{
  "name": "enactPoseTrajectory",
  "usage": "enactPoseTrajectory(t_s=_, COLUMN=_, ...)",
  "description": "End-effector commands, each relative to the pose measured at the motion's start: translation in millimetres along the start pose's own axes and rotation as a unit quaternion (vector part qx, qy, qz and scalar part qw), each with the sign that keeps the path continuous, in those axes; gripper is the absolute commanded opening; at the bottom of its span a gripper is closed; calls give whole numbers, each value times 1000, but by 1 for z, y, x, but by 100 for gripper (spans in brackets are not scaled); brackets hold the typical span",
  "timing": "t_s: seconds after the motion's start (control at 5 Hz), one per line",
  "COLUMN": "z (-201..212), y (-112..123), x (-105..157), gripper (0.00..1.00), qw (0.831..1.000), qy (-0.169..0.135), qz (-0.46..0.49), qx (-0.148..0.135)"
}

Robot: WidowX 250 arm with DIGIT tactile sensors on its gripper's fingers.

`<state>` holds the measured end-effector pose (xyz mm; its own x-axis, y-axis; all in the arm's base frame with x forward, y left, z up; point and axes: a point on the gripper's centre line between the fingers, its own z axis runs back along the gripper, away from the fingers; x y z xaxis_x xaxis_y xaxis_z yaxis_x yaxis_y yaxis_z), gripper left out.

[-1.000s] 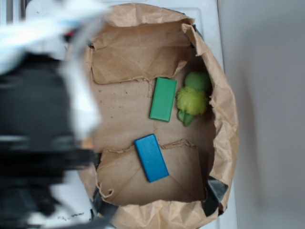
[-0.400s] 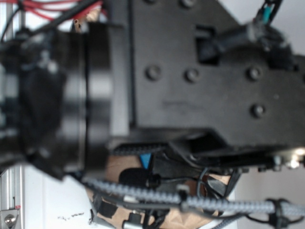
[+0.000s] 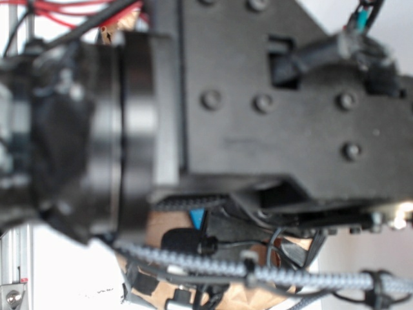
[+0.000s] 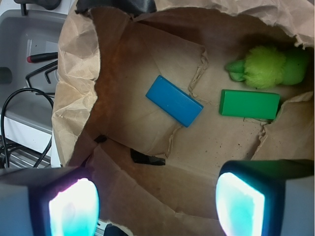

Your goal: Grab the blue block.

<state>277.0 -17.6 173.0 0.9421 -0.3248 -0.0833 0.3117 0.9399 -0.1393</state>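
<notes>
Exterior view: looking down from above, almost wholly blocked by the blurred black robot arm (image 3: 258, 103) very near the lens. Wrist view: facing down into the paper bag (image 4: 74, 98) from just above its near rim. Shared: only a sliver of blue block (image 3: 197, 218) (image 4: 174, 100) and brown paper.

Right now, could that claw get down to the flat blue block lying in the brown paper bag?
Probably yes. In the wrist view the flat blue block lies uncovered on the brown paper bag's floor, nothing on it, apart from the green block. The claw hangs open above it.
</notes>
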Motion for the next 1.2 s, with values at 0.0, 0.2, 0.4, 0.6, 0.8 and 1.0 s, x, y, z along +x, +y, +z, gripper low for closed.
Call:
enactPoseTrajectory(t_s=0.0, z=-5, y=42, x=-9, gripper=100, qw=979, qy=10, qz=-201, qx=16)
enactPoseTrajectory(t_s=0.2, z=-18, y=53, x=2, gripper=100, qw=954, qy=15, qz=-298, qx=40)
enactPoseTrajectory(t_s=0.4, z=-36, y=41, x=-12, gripper=100, qw=935, qy=10, qz=-351, qx=50)
enactPoseTrajectory(t_s=0.6, z=-42, y=22, x=-22, gripper=100, qw=907, qy=-6, qz=-418, qx=46)
enactPoseTrajectory(t_s=0.8, z=-47, y=5, x=-31, gripper=100, qw=892, qy=-4, qz=-451, qx=30)
enactPoseTrajectory(t_s=1.0, z=-47, y=-6, x=-35, gripper=100, qw=889, qy=-1, qz=-457, qx=14)
